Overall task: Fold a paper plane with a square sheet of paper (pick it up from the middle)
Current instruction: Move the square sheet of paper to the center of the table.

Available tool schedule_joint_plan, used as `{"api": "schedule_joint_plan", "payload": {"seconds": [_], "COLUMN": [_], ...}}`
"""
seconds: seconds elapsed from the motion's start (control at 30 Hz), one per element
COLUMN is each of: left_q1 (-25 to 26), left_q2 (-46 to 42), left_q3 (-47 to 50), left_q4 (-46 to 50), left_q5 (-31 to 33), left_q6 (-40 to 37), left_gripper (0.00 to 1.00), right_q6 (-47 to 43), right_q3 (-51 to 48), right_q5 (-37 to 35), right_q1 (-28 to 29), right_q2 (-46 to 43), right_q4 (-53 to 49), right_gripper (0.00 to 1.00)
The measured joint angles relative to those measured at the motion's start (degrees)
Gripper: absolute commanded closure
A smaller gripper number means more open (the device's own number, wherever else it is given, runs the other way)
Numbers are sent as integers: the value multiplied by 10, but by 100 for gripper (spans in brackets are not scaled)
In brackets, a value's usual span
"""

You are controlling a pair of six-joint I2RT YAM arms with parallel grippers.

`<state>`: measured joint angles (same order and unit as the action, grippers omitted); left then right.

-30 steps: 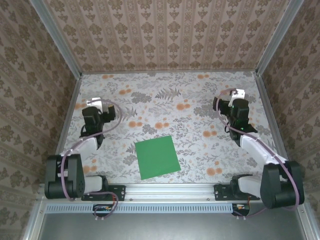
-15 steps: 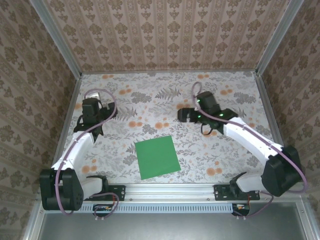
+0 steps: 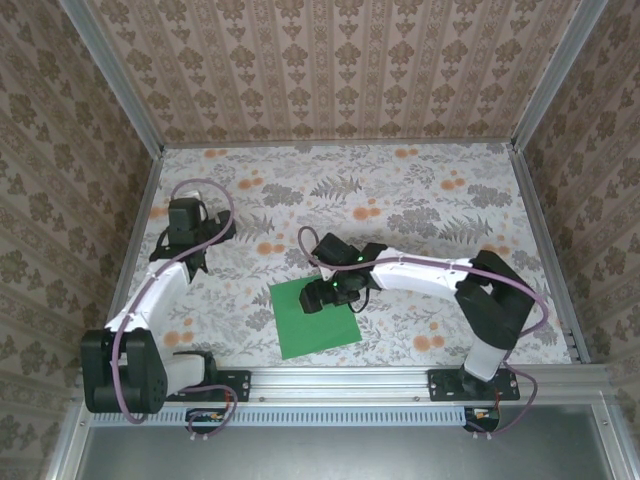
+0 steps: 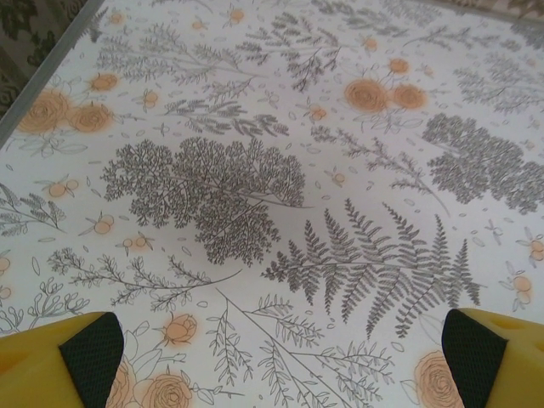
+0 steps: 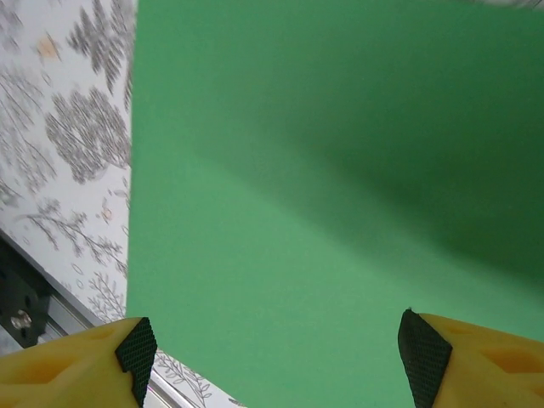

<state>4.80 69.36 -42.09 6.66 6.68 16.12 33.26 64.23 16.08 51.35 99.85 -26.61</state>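
Observation:
The square sheet of paper is bright green and lies flat and uncreased on the floral table, near the front middle. My right gripper hangs low over the sheet's far half, reaching in from the right. In the right wrist view the sheet spreads under the gripper. Its jaws are open, the black pads wide apart with nothing between them. My left gripper is at the far left, well away from the sheet. It stands open over bare tablecloth.
An aluminium rail runs along the table's near edge, close to the sheet's front edge, and its end shows in the right wrist view. Patterned walls close in the table at the back and on both sides.
My right arm has swung from the far right across the table and down over the green sheet, its jaws narrowing somewhat. The left gripper has barely shifted its place.

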Motion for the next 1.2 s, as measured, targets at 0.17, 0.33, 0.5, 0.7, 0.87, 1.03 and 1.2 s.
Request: {"api": "schedule_joint_plan", "payload": {"seconds": [0.17, 0.33, 0.5, 0.7, 0.87, 1.03, 1.2], "left_q1": [0, 0, 0, 0, 0, 0, 1], "left_q2": [24, 38, 41, 41, 41, 43, 65], "left_q3": [0, -5, -12, -14, -14, -14, -14], "left_q4": [0, 0, 0, 0, 0, -1, -5], "left_q5": [0, 1, 2, 2, 1, -12, -39], "left_q6": [0, 2, 5, 9, 14, 35, 61], "left_gripper": [0, 0, 0, 0, 0, 0, 0], "right_q6": [-5, -32, -68, -109, -129, -131, -102], "right_q3": [17, 19, 22, 55, 108, 145, 181], "right_q5": [13, 9, -5, -44, -99, -120, -108], "right_q1": [-1, -21, -93, -208, -256, -239, -183], "right_q2": [42, 60, 61, 85, 118, 117, 126], "right_q4": [-27, -53, -67, -72, -82, -94, -81], "right_gripper": [22, 22, 21, 23, 27, 27, 29]}}
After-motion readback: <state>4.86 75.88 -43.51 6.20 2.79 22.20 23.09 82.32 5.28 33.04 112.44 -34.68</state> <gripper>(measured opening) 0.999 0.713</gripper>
